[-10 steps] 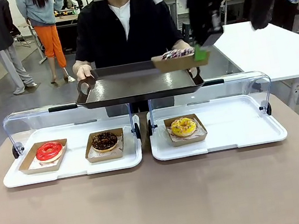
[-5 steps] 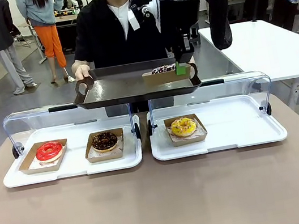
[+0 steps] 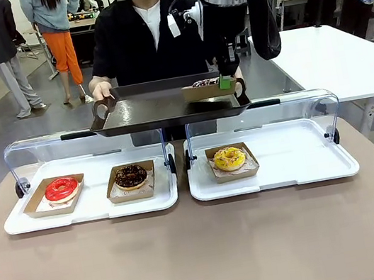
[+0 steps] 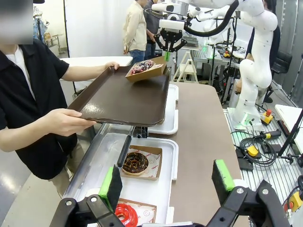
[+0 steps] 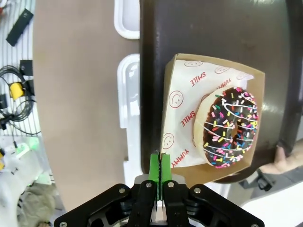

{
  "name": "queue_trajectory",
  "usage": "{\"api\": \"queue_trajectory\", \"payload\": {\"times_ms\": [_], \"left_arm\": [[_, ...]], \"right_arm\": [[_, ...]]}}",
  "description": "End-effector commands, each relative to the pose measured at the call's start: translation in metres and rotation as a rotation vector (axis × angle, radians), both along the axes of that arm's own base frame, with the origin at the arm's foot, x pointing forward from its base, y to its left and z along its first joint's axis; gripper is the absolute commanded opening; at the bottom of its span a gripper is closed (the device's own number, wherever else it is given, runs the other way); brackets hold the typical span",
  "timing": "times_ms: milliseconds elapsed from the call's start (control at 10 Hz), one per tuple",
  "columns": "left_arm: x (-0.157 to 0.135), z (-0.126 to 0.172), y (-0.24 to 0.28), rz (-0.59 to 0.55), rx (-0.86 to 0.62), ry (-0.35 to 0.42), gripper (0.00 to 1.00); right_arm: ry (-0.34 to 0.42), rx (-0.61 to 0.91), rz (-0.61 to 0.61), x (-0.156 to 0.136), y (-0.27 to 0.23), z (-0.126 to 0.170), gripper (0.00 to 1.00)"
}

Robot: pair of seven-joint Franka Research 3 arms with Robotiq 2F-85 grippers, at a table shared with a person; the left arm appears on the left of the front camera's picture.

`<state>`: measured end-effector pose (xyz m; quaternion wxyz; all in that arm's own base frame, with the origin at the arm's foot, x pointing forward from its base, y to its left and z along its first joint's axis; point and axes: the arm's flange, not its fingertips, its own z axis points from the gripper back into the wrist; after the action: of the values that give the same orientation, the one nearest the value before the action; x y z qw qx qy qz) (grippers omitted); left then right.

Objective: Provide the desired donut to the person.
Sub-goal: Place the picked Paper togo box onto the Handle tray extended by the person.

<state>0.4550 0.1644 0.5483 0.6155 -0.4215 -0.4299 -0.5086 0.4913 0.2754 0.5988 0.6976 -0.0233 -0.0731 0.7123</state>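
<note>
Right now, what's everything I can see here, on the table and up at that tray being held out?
sprinkled donut: one, chocolate with coloured sprinkles, held just above the serving tray
red donut: one, left display tray
chocolate donut: one, dark brown, left display tray
yellow donut: one, right display tray
cardboard trays: four, brown, one under each donut
serving tray: one, dark brown, held above the far edge of the table
display trays: two, white, side by side on the table
covers: two, clear, raised behind the display trays
table: one, tan
person's hands: two, at the serving tray's ends
left gripper: one, black with green pads, open, off to the left of the left display tray
right gripper: one, shut on the edge of the sprinkled donut's cardboard tray
</note>
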Motion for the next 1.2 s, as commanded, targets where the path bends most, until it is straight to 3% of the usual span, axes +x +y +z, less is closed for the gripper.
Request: {"api": "queue_trajectory", "payload": {"times_ms": [0, 1000, 1100], "left_arm": [[-0.001, 0.002, 0.001, -0.004, -0.01, -0.003, 1.0], [-0.001, 0.002, 0.001, -0.004, -0.01, -0.003, 1.0], [-0.001, 0.002, 0.001, -0.004, -0.01, -0.003, 1.0]], "right_arm": [[-0.017, 0.038, 0.065, 0.013, -0.001, 0.0, 0.01], [0.021, 0.058, 0.104, 0.029, -0.01, -0.029, 0.01], [0.021, 0.06, 0.112, 0.028, -0.009, -0.029, 0.43]]}}
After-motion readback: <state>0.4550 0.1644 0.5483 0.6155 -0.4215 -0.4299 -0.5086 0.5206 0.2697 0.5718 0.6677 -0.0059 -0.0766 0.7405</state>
